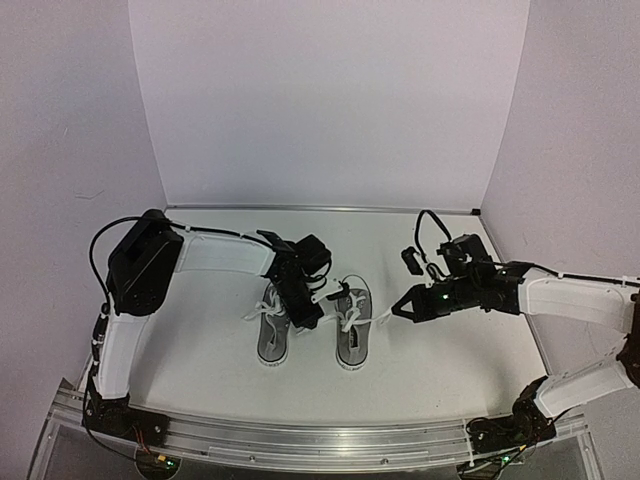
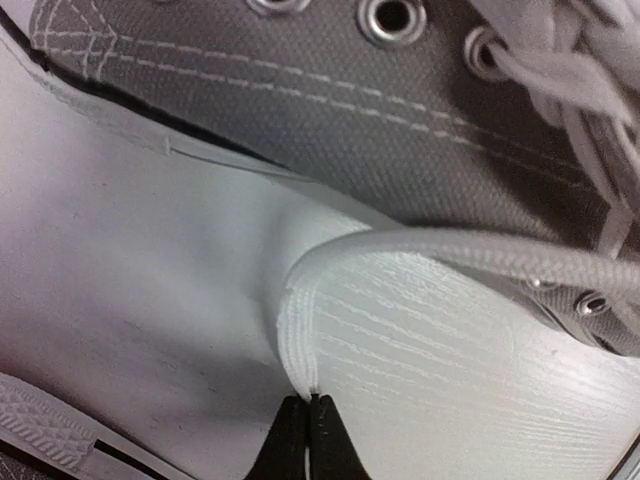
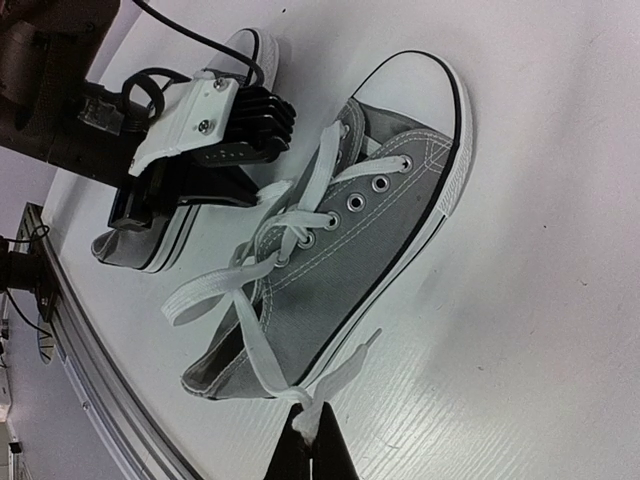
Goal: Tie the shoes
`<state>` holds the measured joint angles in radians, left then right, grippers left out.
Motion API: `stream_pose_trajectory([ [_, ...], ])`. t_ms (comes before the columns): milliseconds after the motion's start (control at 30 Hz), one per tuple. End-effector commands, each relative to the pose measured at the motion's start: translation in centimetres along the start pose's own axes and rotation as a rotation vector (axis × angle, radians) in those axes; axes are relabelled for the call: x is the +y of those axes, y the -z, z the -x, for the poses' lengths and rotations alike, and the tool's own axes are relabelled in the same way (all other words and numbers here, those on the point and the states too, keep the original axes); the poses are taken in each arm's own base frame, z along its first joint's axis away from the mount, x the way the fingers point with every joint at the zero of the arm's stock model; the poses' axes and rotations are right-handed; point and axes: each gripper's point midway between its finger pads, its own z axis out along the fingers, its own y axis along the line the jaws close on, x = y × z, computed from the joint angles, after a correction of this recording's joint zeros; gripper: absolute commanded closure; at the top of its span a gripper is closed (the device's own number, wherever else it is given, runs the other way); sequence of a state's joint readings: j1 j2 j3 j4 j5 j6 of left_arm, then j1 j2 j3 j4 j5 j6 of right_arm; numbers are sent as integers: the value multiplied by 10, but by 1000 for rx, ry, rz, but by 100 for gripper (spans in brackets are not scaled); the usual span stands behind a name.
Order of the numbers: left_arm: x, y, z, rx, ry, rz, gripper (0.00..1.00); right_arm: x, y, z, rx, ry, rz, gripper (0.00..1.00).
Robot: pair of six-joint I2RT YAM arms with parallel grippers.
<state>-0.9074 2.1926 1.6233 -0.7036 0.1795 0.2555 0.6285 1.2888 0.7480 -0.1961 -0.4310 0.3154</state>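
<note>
Grey canvas, white laces and white rubber toe caps mark two small low-top sneakers. From above, the left sneaker [image 1: 270, 340] and the right sneaker [image 1: 351, 340] are seen side by side, close but apart. They are placed about midway along the white worktop [image 1: 450, 250] and nearer its near edge, heels turned to that edge. The left gripper [image 1: 317, 318] is set low in the gap between them, and the left sneaker's front is hidden by its black wrist. The right gripper [image 1: 395, 313] is held just off the right sneaker's outer side. Bare worktop is left towards the far edge and both far corners, where it is closed in by white walls. The near edge is bounded by an aluminium rail [image 1: 320, 440].

At the left wrist, the black fingertips [image 2: 287, 448] are pressed together on a white flat lace strand [image 2: 480, 250]. The strand is bent up from them and carried across a grey flank with metal eyelets [image 2: 390, 17].

At the right wrist, the fingertips [image 3: 331, 458] are closed on a white lace end [image 3: 312, 415] stretched past the right sneaker's outer side. The left sneaker's middle is blocked by the left gripper's body.
</note>
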Motion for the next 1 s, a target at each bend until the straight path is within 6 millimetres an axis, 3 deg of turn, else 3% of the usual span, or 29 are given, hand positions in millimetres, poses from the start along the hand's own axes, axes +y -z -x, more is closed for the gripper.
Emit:
stream_pose_trajectory([
  [0, -13, 23, -22, 44, 55, -12, 100, -7, 8, -1, -23, -22, -38, 100],
  [100, -6, 64, -9, -75, 121, 31, 100, -16, 9, -6, -14, -49, -82, 100],
  [167, 11, 90, -7, -150, 209, 88, 100, -24, 10, -10, -7, -72, -120, 100],
  [267, 41, 124, -15, -240, 352, 176, 100, -36, 12, -18, 2, -112, -178, 100],
  [333, 50, 136, -24, -267, 403, 210, 100, -43, 15, -23, 3, -135, -214, 100],
  [500, 56, 142, -42, -274, 463, 247, 100, -59, 26, -29, -23, -184, -297, 100],
  [800, 70, 145, -95, -246, 621, 349, 100, -97, 53, -41, -83, -349, -525, 100],
  [967, 74, 148, -113, -231, 657, 396, 100, -101, 59, -48, -106, -394, -543, 100],
])
